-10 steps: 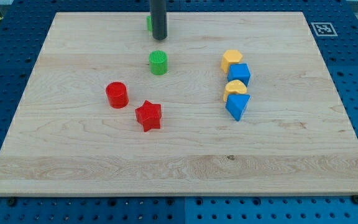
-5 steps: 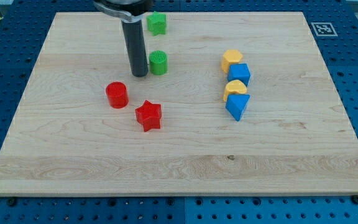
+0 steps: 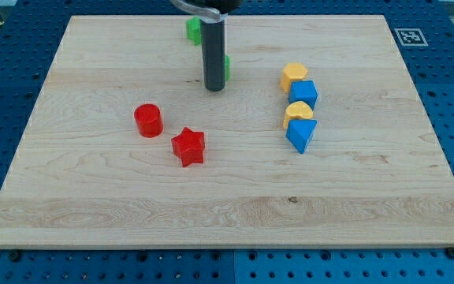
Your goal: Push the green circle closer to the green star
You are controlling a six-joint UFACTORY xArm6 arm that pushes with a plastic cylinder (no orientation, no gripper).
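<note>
My tip point(image 3: 214, 89) rests on the wooden board point(image 3: 93, 205), upper middle of the view. The green circle point(image 3: 227, 68) sits just behind the rod on its right. Only a thin green sliver of it shows, so I cannot tell whether the rod touches it. The green star point(image 3: 191, 30) lies near the board's top edge, up and left of the circle. The rod covers its right side.
A red cylinder point(image 3: 148, 120) and a red star point(image 3: 187, 147) lie below and left of my tip. On the right, a column holds a yellow block point(image 3: 294, 76), a blue cube point(image 3: 303, 94), another yellow block point(image 3: 299, 111) and a blue triangle point(image 3: 301, 134).
My tip moved from the circle's left side to the right, now just in front of it. The green circle shifted right and slightly up. The star has not moved.
</note>
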